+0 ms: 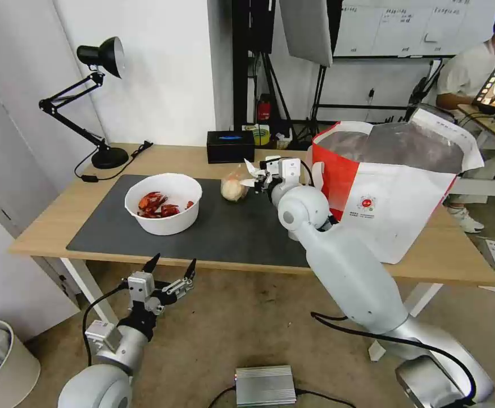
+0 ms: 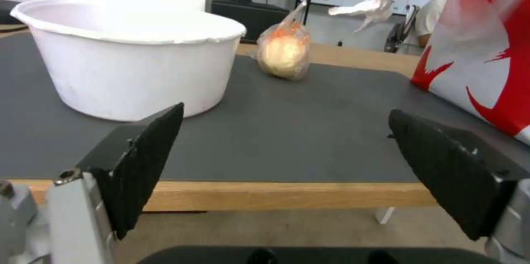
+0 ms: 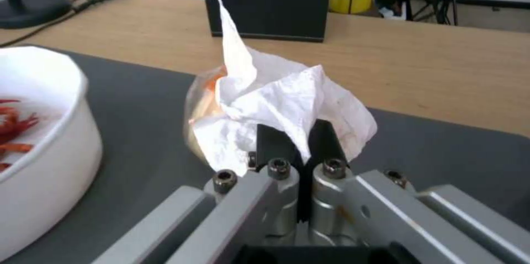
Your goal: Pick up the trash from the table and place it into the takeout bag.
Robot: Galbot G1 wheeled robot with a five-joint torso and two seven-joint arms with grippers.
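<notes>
Standing on the right half of the table (image 1: 77, 207), the takeout bag (image 1: 397, 198) is upright with its mouth open, foil lining exposed, its left side at the right edge of the dark grey mat (image 1: 224, 232). The white bowl (image 1: 163, 203), holding red crayfish shells, sits on the left part of the mat. The bagged bun (image 1: 233, 187) rests on the mat's far edge, between bowl and bag. The right gripper (image 1: 265, 180) is raised above the mat just right of the bun and left of the bag; its jaws are pinched together on the crumpled tissue (image 3: 276, 102), which is off the surface. The left gripper (image 1: 170, 271) waits in front of the table's near edge, jaws spread wide, holding nothing. A black box (image 1: 230, 146) stands at the far edge.
</notes>
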